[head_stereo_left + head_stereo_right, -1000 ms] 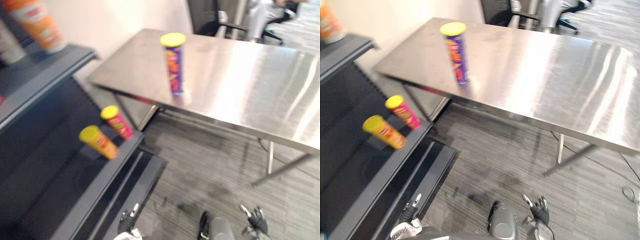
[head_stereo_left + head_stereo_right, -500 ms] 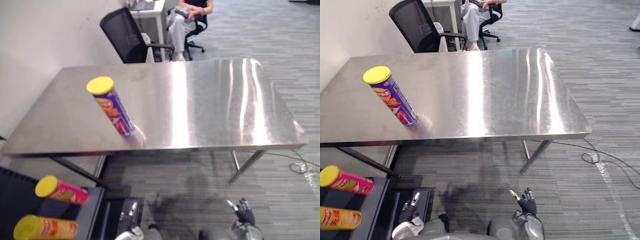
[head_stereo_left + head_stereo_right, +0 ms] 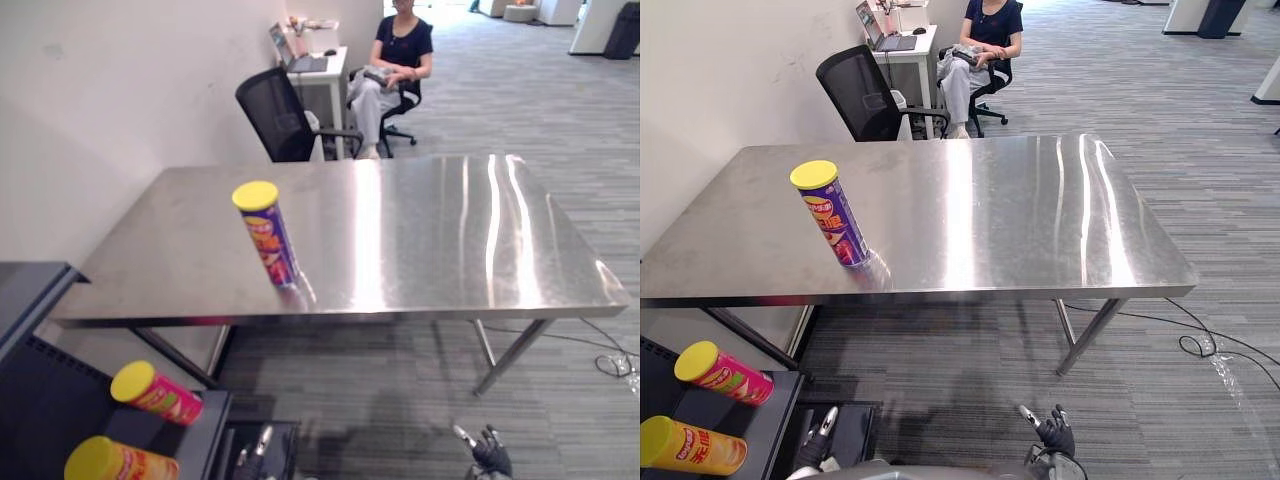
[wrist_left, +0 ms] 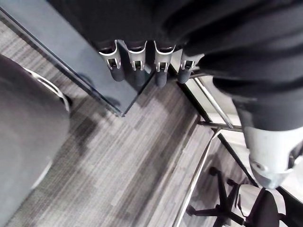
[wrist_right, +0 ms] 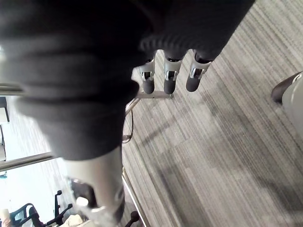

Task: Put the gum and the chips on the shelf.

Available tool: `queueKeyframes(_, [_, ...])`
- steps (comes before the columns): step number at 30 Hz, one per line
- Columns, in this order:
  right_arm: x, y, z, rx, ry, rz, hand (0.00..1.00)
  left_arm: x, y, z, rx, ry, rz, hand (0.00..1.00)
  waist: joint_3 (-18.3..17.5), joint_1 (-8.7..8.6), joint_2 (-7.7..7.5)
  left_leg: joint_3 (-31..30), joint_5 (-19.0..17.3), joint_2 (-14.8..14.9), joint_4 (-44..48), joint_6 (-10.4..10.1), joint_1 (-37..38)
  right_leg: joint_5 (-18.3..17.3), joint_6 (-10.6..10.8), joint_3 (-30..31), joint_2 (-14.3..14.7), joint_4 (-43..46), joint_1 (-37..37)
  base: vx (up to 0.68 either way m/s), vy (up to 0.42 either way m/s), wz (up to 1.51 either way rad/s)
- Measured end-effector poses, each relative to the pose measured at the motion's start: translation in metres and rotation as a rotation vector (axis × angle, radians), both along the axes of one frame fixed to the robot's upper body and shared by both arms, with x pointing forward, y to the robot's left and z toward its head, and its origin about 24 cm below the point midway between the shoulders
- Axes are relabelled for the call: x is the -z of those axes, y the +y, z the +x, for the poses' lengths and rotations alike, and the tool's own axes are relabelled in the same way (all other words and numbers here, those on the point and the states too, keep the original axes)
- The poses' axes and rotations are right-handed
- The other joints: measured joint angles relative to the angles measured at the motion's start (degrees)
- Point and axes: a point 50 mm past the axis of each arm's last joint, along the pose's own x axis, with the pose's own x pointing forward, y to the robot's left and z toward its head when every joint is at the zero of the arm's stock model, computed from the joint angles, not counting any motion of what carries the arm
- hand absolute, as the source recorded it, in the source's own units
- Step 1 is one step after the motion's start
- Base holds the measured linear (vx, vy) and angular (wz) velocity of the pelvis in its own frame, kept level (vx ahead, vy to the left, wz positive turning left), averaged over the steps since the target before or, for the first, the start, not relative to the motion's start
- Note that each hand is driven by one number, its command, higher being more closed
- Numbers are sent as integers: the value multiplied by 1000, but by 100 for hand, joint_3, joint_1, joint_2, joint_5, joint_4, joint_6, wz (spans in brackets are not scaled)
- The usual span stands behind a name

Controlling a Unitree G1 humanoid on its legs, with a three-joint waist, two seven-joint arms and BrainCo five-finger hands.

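A yellow-lidded purple chips tube (image 3: 838,220) stands upright on the stainless-steel desk (image 3: 1040,220). The left robot hand (image 4: 136,64) and right robot hand (image 5: 170,78) hang low, fingers relaxed, empty.

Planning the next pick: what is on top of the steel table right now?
One purple chips can with a yellow lid stands near the front left edge of the table. The rest shows bare steel; the spot behind the can is covered.
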Motion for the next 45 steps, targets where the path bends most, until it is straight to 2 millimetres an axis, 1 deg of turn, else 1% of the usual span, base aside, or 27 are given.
queueKeyframes(2, [3,-3,-9,41,32,5,0,0,0,1,6,-7,-5,0,5,26,-13,-4,15,4,-9,7,-5,34,-2,-50,-6,-90,36,-22,9,0])
queueKeyframes(7, [5,-11,-26,251,56,21,0,0,1,1,18,-15,-14,0,6,30,-32,16,2,7,2,1,0,64,16,-179,-58,-156,65,3,9,-2])
queueKeyframes(9, [4,-19,-31,349,53,15,0,0,2,0,7,-18,-15,0,10,37,-38,15,-20,16,19,-2,14,102,34,-207,-56,-209,119,46,1,2])
queueKeyframes(10, [-1,-32,-30,471,15,-2,0,-1,4,-1,-9,-24,-16,0,4,46,-54,20,-64,28,79,-8,26,102,35,-217,-55,-233,161,56,4,-3])
queueKeyframes(12, [-8,-43,-26,550,-43,-26,0,-1,5,-2,-10,-32,-17,0,3,48,-61,40,-126,52,141,-31,21,101,35,-218,-46,-257,176,53,9,-8])
queueKeyframes(13, [-18,-57,-20,629,-112,-67,0,-2,6,-2,-10,-42,-18,0,1,49,-70,63,-188,84,218,-19,-5,100,37,-231,-38,-274,178,93,19,-11])
queueKeyframes(14, [-35,-79,-16,748,-217,-129,0,-4,8,-2,-14,-54,-12,0,-8,59,-125,74,-233,95,241,-28,-10,99,35,-293,-50,-285,178,113,16,-8])
queueKeyframes(16, [-58,-109,-17,886,-345,-219,0,-5,10,0,-13,-63,-9,0,-12,104,-179,76,-274,108,244,-58,-8,99,31,-354,-48,-289,179,92,2,-3])
queueKeyframes(18, [-90,-140,-19,991,-485,-335,0,-5,11,1,-12,-66,-6,0,-47,138,-216,74,-312,127,242,-77,-1,114,47,-473,-46,-291,182,97,-10,-3])
queueKeyframes(20, [-113,-157,-19,1024,-587,-408,0,-6,11,1,-11,-65,-6,0,-51,133,-220,80,-326,134,222,-86,19,130,64,-583,-51,-303,192,67,-12,-3])
queueKeyframes(22, [-157,-175,-10,1035,-771,-506,0,-7,10,-1,16,-62,-7,0,-69,38,-255,95,-331,126,129,-81,83,175,66,-629,-44,-432,284,71,-4,-1])
queueKeyframes(23, [-168,-177,-7,1027,-816,-534,0,-7,10,-2,23,-61,-7,0,-89,17,-261,103,-330,124,90,-81,97,190,67,-629,-39,-465,295,61,6,-6])
queueKeyframes(24, [-190,-181,-2,1002,-888,-592,0,-7,10,-2,39,-57,-5,0,-118,-3,-275,116,-331,120,65,-81,107,205,70,-628,-37,-523,316,56,7,-4])
queueKeyframes(26, [-221,-184,1,966,-985,-683,0,-7,11,-3,57,-45,-8,0,-192,-12,-315,135,-327,103,-19,-84,132,241,70,-625,-34,-607,331,58,9,-4])
queueKeyframes(27, [-227,-184,3,954,-1008,-701,0,-7,11,-3,58,-44,-8,0,-207,-13,-322,145,-327,104,-30,-84,135,254,71,-625,-32,-627,331,44,10,-9])
queueKeyframes(29, [-252,-182,12,887,-1100,-766,0,-7,12,-4,71,-34,-12,0,-245,-11,-361,194,-314,77,-125,-84,165,307,73,-606,-42,-711,328,38,17,-11])
queueKeyframes(31, [-268,-177,20,843,-1177,-779,0,-7,11,-6,73,-22,-16,0,-294,-36,-391,198,-285,19,-213,-68,186,319,91,-604,-77,-745,321,29,30,-2])
queueKeyframes(32, [-278,-169,31,770,-1234,-764,0,-6,11,-8,85,-9,-13,0,-349,-65,-385,198,-272,-13,-261,-53,185,357,110,-607,-96,-794,319,31,39,0])
queueKeyframes(33, [-282,-163,38,718,-1260,-754,0,-6,11,-8,94,-4,-10,0,-366,-84,-375,200,-265,-21,-281,-45,187,388,110,-610,-99,-809,314,27,46,-2])
queueKeyframes(35, [-299,-127,74,420,-1339,-686,0,-5,11,-11,109,6,-7,0,-411,-136,-362,200,-250,-63,-324,-22,181,465,118,-616,-115,-857,276,7,49,-10])
queueKeyframes(36, [-301,-116,83,327,-1350,-666,0,-6,12,-11,112,6,-5,0,-416,-137,-368,197,-245,-84,-334,-14,175,471,125,-614,-116,-873,270,-9,33,-5])
queueKeyframes(37, [-303,-96,100,148,-1356,-617,0,-6,14,-11,114,9,1,0,-428,-133,-382,173,-212,-134,-385,27,159,482,144,-621,-146,-892,251,-19,33,6])
queueKeyframes(38, [-302,-88,107,61,-1347,-602,0,-6,14,-11,117,8,5,0,-432,-135,-391,142,-193,-162,-406,45,142,490,155,-639,-164,-893,239,-27,52,24])
queueKeyframes(39, [-300,-71,122,-135,-1323,-566,0,-7,17,-8,144,-1,27,0,-437,-134,-392,56,-160,-262,-405,76,74,516,173,-701,-211,-912,227,-28,63,26])
queueKeyframes(41, [-297,-62,133,-280,-1297,-531,0,-8,19,-6,162,-6,43,0,-432,-99,-393,-35,-127,-292,-401,126,10,628,163,-767,-221,-988,239,-37,66,26])
queueKeyframes(42, [-294,-57,143,-378,-1287,-486,0,-9,20,-6,162,-9,49,0,-418,-97,-390,-117,-99,-317,-395,165,-38,743,145,-829,-228,-1032,248,-46,79,22])
queueKeyframes(45, [-288,-41,159,-555,-1270,-395,0,-8,25,-8,166,-2,66,0,-394,-97,-396,-281,-64,-444,-391,220,-27,798,124,-993,-321,-1068,364,-49,76,25])
